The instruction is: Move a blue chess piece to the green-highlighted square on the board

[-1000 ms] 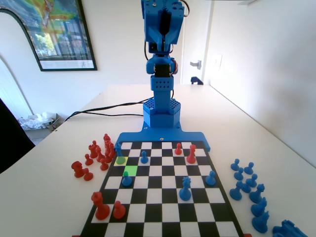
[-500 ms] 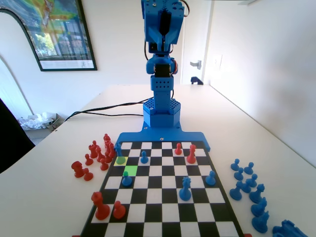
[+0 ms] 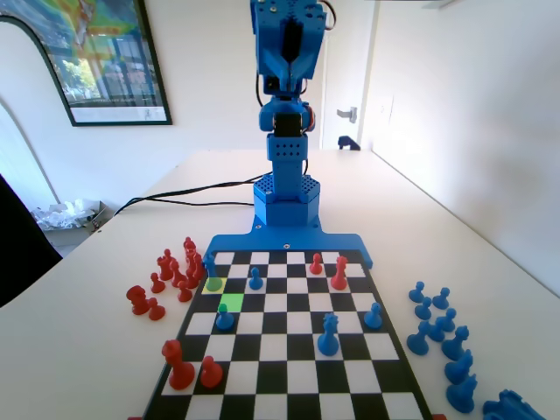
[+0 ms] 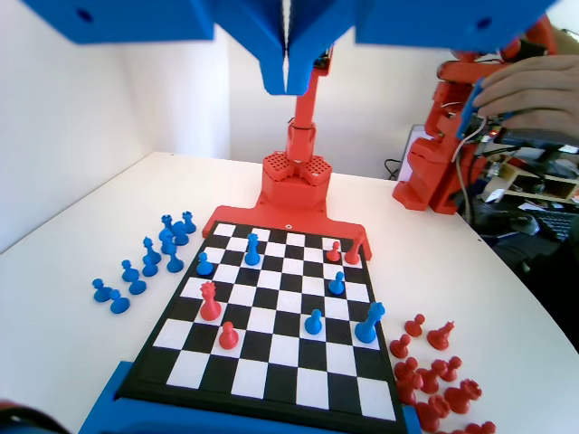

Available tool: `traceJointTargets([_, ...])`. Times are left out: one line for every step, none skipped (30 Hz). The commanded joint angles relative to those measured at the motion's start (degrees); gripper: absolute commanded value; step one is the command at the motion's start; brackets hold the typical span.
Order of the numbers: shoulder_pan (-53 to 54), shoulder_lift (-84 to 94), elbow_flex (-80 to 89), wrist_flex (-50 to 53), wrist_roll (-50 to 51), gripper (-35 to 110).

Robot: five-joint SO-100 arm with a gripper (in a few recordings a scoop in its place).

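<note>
Hand point(image 4: 287, 83) is up high over the near end of the board point(image 4: 271, 402) in the wrist view, its two jaws pressed together with just a thin seam between them and nothing clamped. It is well apart from every piece. The blue chess piece point(image 3: 210, 266) stands upright on the yellow-highlighted square point(image 3: 215, 285), in the leftmost column of the fixed view, second row from the arm's end. In the wrist view the same piece point(image 4: 368, 322) sits near the right edge, towards the near end. The green-highlighted square point(image 3: 231, 302) touches the yellow one corner to corner, one row closer to the fixed camera and one column to the right. In the fixed view one blue pawn point(image 3: 255, 278) is just right of the yellow square in the same row, and another blue pawn point(image 3: 225, 317) is in the row just in front of the green square. A third blue pawn point(image 3: 374, 315) is over on the right side, and the taller blue piece point(image 3: 328, 334) is mid-board. Two red pieces point(image 3: 339, 273) are at the far right of the board and two more red pieces point(image 3: 178, 364) at the near left corner. The captured red pieces point(image 3: 171, 271) are clustered on the bench point(image 3: 79, 350) left of the board. The spare blue pieces point(image 3: 437, 328) are on the bench to the right. A black cable point(image 3: 188, 197) runs across the bench to the arm's base.
</note>
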Motion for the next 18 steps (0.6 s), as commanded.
traceJointTargets([0.53,0.00,-0.88,-0.79,-0.79,1])
traceJointTargets([0.44,-0.44,-0.88,-0.79,-0.79,1])
traceJointTargets([0.18,-0.79,-0.88,-0.70,-0.97,1])
traceJointTargets([0.00,-1.32,-1.05,-0.44,-1.76,1])
traceJointTargets([-0.26,-2.37,-1.76,-0.26,-1.85,1])
traceJointTargets([-0.35,-3.96,-3.08,-0.26,-1.32,1])
traceJointTargets([-0.62,-5.89,-5.10,0.26,-0.79,1])
traceJointTargets([-0.97,-8.09,-7.38,0.79,-0.18,1])
traceJointTargets([-1.23,-10.28,-9.84,1.23,0.62,1])
traceJointTargets([-1.41,-12.39,-12.30,1.93,1.14,1])
traceJointTargets([-1.58,-14.50,-14.85,2.55,1.76,1])
traceJointTargets([-1.76,-16.61,-17.23,3.25,2.29,1])
traceJointTargets([-1.93,-18.81,-19.51,3.87,2.72,1])
traceJointTargets([-2.11,-20.83,-21.36,4.22,3.25,1])
traceJointTargets([-2.20,-22.76,-22.76,4.31,3.60,1])
traceJointTargets([-2.20,-24.79,-23.91,4.04,4.22,1])
traceJointTargets([-2.11,-27.33,-25.31,3.78,4.57,1])
traceJointTargets([-1.76,-29.44,-26.10,3.52,4.83,1])
